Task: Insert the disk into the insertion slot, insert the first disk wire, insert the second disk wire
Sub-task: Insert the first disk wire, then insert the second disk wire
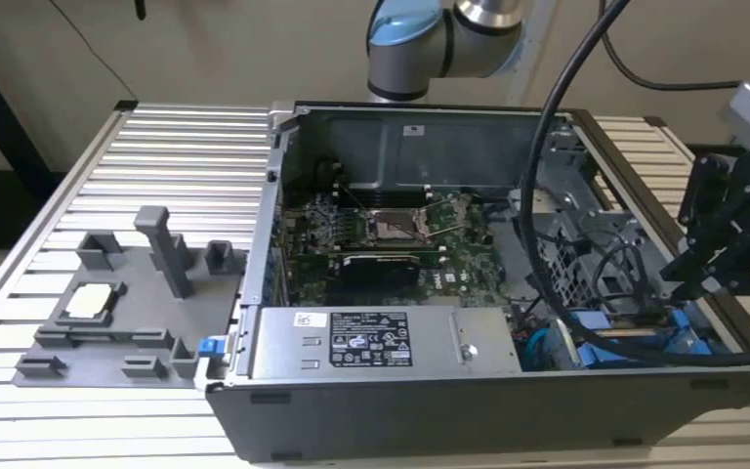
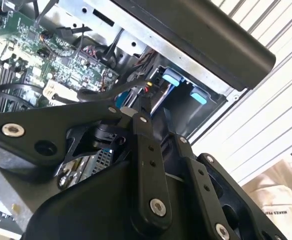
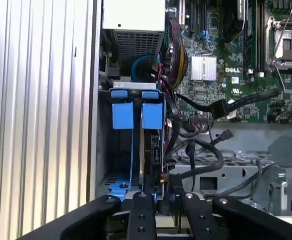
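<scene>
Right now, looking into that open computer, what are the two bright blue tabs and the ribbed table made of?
The blue tabs look like moulded plastic: even saturated colour, dull sheen. The ribbed table looks like bare metal, probably aluminium: pale silvery slats catching streaky highlights. Neither is certain by look alone.

Room light is even & soft, prob. from overhead. The table (image 1: 167, 137) slats read pale grey, w/ short faint shadows beside the grey fixture (image 1: 171, 256). Inside the computer case (image 1: 479, 410) it's noticeably dimmer. In the first wrist view the slats go near-white w/ glare and the heatsink (image 3: 204, 67) flares too, while the insertion slot (image 3: 113, 156) sits in deep shadow. In the second wrist view the gripper (image 2: 145, 97) is a black, underexposed mass close to the lens & looks a bit soft. The slats beyond it are washed out.
</scene>
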`<action>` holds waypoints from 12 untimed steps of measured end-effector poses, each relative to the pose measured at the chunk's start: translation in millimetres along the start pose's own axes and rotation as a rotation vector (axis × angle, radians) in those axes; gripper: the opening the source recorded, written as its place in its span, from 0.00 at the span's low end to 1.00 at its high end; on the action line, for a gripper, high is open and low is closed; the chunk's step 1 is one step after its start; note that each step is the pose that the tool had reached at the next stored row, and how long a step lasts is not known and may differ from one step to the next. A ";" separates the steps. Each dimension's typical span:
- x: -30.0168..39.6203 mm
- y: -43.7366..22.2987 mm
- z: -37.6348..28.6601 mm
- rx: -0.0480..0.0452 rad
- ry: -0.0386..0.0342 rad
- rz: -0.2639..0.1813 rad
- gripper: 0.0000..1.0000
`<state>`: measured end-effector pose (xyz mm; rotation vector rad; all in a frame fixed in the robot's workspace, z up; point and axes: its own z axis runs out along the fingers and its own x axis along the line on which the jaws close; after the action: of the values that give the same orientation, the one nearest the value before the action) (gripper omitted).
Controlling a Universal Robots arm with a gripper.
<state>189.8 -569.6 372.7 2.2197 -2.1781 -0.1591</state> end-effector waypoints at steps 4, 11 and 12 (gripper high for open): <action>-0.9 6.6 0.6 0.0216 0.0005 0.000 0.27; -2.1 11.5 0.2 0.0376 -0.0011 -0.001 0.27; -2.1 11.6 0.2 0.0377 -0.0023 -0.001 0.27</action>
<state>178.2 -567.8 373.6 2.2407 -2.1998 -0.1217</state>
